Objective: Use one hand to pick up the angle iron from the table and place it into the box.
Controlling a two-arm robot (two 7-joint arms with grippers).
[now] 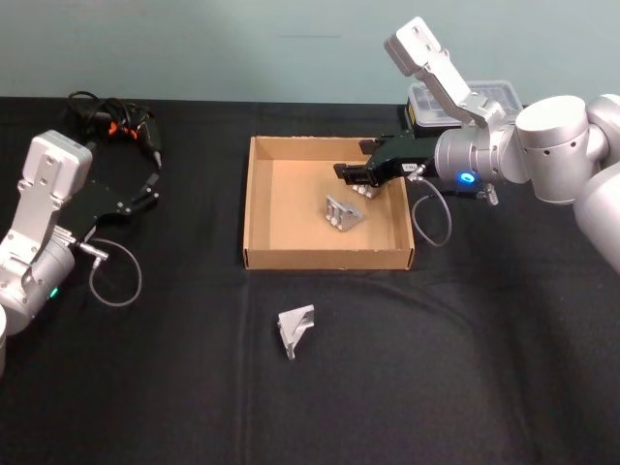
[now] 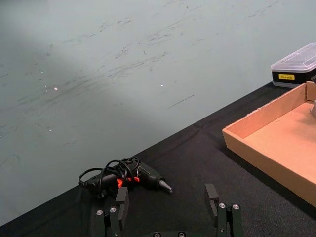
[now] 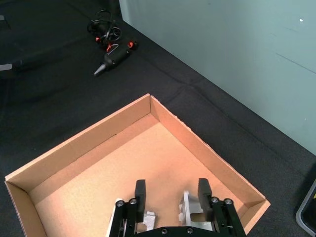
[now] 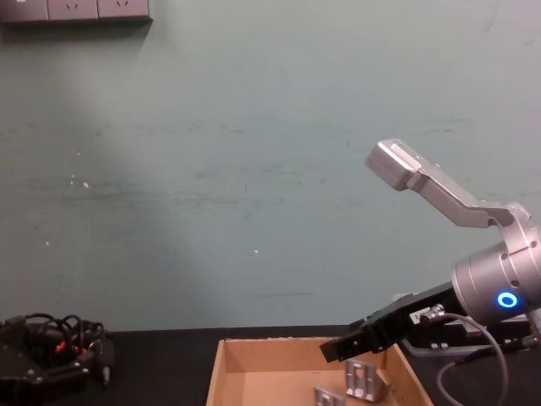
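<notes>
My right hand (image 1: 347,177) hangs open and empty over the box (image 1: 327,258), while the angle iron (image 1: 296,329) lies on the tabletop (image 1: 465,368) nearer me.

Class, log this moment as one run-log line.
right hand: open above box | two angle irons: inside box | other angle iron: on table | left hand: open, parked

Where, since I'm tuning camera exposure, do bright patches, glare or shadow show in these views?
Left wrist view: a pale bright patch spreads across the wall. Chest view: a blue ring light glows on the right arm. Head view: the table is matte, without strong glare; the box has its left inner wall in shade.
</notes>
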